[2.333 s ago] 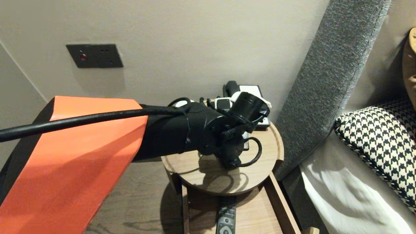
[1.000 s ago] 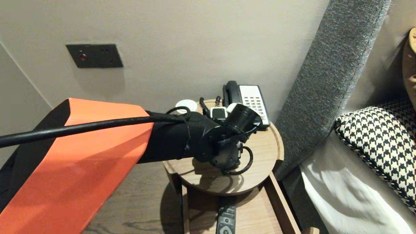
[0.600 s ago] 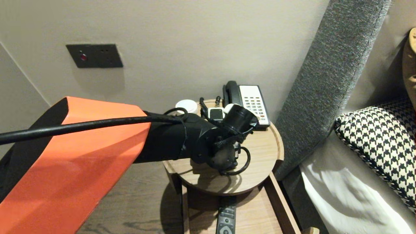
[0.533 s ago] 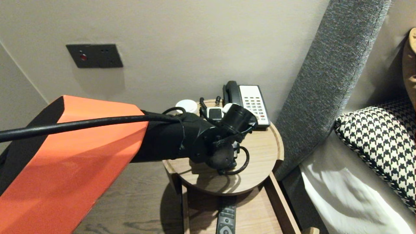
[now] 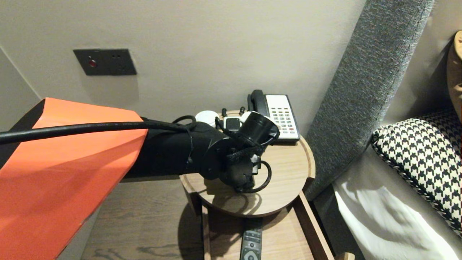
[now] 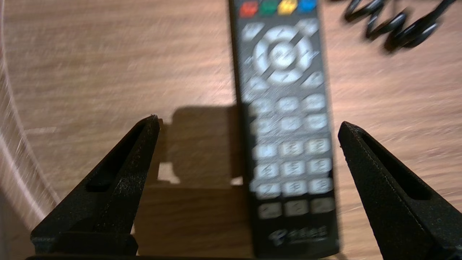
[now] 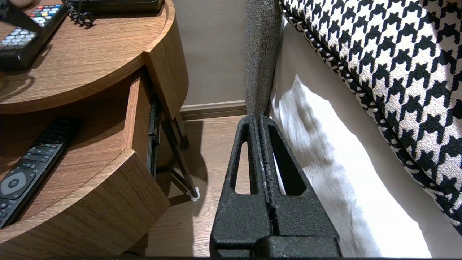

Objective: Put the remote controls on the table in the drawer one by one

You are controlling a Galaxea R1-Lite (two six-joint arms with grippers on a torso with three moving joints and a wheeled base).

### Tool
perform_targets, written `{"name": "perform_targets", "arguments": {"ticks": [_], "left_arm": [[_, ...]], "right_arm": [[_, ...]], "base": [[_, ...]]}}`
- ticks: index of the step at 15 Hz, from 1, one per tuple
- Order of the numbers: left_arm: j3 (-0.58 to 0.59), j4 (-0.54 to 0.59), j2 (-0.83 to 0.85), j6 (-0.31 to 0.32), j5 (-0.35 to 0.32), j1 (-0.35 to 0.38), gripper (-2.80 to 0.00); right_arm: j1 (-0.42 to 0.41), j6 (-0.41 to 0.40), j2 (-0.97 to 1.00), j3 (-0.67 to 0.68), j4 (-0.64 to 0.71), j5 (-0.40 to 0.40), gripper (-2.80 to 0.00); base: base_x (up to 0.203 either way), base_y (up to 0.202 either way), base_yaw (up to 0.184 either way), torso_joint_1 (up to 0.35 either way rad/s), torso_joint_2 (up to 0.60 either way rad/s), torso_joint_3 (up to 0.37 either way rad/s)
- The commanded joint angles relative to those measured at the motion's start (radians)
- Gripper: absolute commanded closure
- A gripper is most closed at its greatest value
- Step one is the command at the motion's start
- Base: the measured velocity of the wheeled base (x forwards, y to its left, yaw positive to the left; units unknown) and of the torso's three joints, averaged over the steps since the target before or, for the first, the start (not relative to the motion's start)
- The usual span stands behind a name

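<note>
Remote lies flat on the round surface, near the telephone. I hold the left hand spread wide over it, one finger on either side, with no grip made. By my judgement, closing and lifting remain. The right hand is clamped shut and parked well away from the telephone.

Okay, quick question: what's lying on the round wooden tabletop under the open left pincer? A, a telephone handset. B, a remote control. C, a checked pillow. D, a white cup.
B: in the left wrist view a dark remote control with coloured buttons at its far end lies flat on the tabletop, framed by the open left pincer, with both fingers clear of it.
</note>
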Motion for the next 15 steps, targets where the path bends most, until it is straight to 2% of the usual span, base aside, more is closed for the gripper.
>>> {"name": "perform_targets", "arguments": {"ticks": [1,14,15], "left_arm": [[-0.032,-0.007,0.019,0.000,0.002,-0.003,-2.80],[-0.051,-0.008,0.068,-0.025,0.016,-0.010,-2.80],[-0.049,-0.008,0.068,-0.025,0.019,-0.016,0.00]], "right_arm": [[0.000,0.000,0.000,0.040,-0.001,0.000,0.00],[0.000,0.000,0.000,0.040,-0.001,0.000,0.00],[0.000,-0.001,0.000,0.040,-0.001,0.000,0.00]], "base": [[0.000,0.000,0.000,0.000,0.00,0.000],[0.000,0.000,0.000,0.000,0.00,0.000],[0.000,0.000,0.000,0.000,0.00,0.000]]}}
